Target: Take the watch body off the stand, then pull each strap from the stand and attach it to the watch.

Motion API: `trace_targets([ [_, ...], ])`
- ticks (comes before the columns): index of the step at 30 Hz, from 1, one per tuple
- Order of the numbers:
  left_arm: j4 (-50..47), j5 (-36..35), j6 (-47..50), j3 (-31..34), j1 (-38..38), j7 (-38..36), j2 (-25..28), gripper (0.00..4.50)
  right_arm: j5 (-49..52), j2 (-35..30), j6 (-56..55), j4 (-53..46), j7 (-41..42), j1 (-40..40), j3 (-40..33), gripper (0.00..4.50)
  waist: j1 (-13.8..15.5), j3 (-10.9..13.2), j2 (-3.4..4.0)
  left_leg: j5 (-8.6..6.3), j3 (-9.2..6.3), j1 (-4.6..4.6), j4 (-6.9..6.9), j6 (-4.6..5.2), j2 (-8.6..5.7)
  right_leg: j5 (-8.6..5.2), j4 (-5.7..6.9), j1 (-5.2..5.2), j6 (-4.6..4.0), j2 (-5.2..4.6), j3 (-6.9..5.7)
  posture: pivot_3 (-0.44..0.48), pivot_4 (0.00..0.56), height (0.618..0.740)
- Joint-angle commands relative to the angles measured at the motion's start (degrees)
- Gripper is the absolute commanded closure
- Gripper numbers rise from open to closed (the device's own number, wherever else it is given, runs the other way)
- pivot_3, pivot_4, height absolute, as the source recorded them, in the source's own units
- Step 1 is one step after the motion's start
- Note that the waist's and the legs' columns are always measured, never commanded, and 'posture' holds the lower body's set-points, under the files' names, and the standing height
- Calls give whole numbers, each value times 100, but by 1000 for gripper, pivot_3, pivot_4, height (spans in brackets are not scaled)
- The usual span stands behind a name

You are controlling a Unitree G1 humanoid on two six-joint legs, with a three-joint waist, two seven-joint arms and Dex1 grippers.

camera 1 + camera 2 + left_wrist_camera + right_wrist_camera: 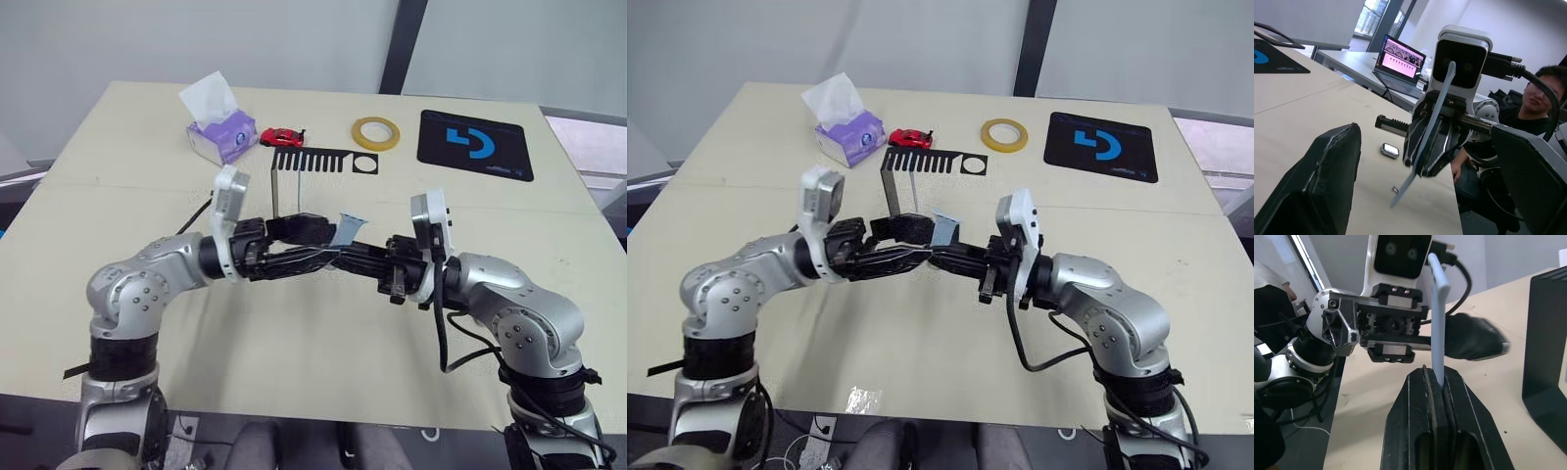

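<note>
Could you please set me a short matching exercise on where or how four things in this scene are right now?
Things:
1. strap
2. watch body
3. left tool
4. yellow tape ring

States:
A. lying loose on the table
B. open, holding nothing
C. between the red toy car and the mouse pad
D. clamped in the right tool

Pairs: 1-D, 2-A, 3-B, 4-C
</note>
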Motion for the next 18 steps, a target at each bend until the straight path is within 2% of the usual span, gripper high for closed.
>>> trace_targets([
  [1, 29, 25, -143, -100, -171, -23, 0, 47, 18, -64, -188, -70, 62, -124, 60, 4500, 0, 0, 0, 1, 0, 0, 0, -2, 0, 0, 1, 0, 0, 0, 0, 0, 150, 738],
  [14, 192, 47, -287, -292, -459, 31, -187, 47, -98, -124, -328, -4, 10, -150, 252, 4500, 6, 0, 0, 2, 0, 0, 1, -3, 0, 0, 1, 0, 0, 0, 1, 0, 150, 738],
  [17, 160, 68, -298, -304, -471, 31, -212, 816, -84, -136, -328, 2, -4, -150, 262, 4500, 3, 0, 0, 2, 0, 0, 1, -4, 0, 0, 5, -1, 0, 1, 1, 0, 150, 738],
  [18, 139, 115, -301, -345, -479, 11, -178, 1213, -70, -141, -318, 0, -7, -145, 263, 4500, 4, 0, 0, 3, 0, 0, 1, -4, 0, 0, 7, -1, 0, 1, 1, 0, 150, 738],
])
